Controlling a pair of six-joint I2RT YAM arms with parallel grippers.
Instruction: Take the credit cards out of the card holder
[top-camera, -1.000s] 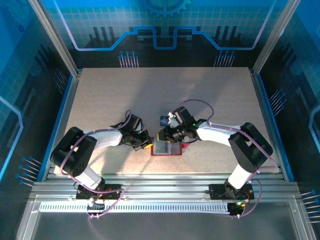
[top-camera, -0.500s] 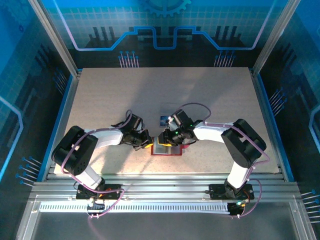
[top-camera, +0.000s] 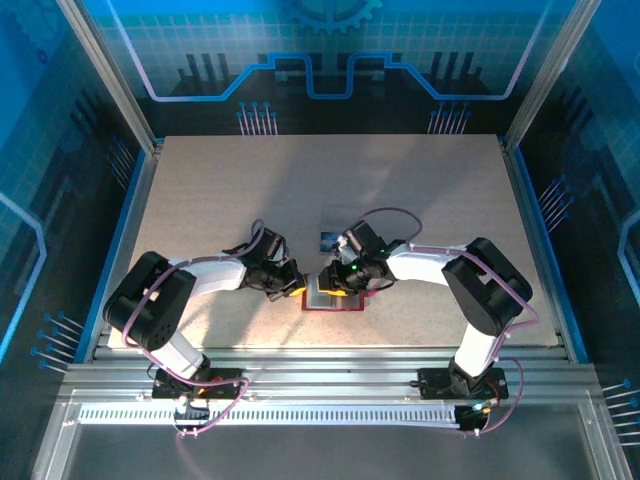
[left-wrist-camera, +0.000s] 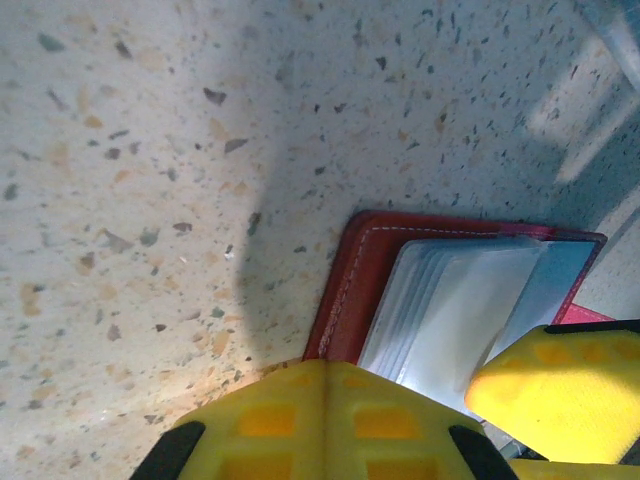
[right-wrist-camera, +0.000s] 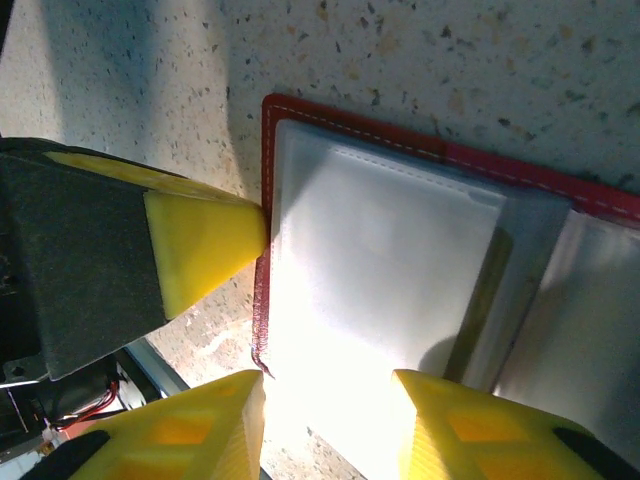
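Note:
The dark red card holder (top-camera: 336, 309) lies open near the table's front middle. Its greyish clear pockets (right-wrist-camera: 380, 270) glare white, and I cannot make out any credit cards inside them. One small blue credit card (top-camera: 328, 240) lies on the table just behind it. My left gripper (top-camera: 298, 287) is shut, its yellow tips (left-wrist-camera: 322, 365) pressed against the holder's red left edge (left-wrist-camera: 345, 290). My right gripper (right-wrist-camera: 328, 400) stands open over the left leaf, both fingers above the pocket stack. Its finger (left-wrist-camera: 560, 385) also shows in the left wrist view.
The speckled tabletop (top-camera: 420, 190) stretches behind and to both sides of the holder. A metal rail (top-camera: 320, 370) runs along the near edge, close in front of the holder. Both arms meet over the holder, the left gripper's tip (right-wrist-camera: 215, 245) a short way from my right fingers.
My right gripper has shifted a little toward the near edge and down over the holder, and its jaws have spread wider. The left gripper has stayed shut at the holder's edge.

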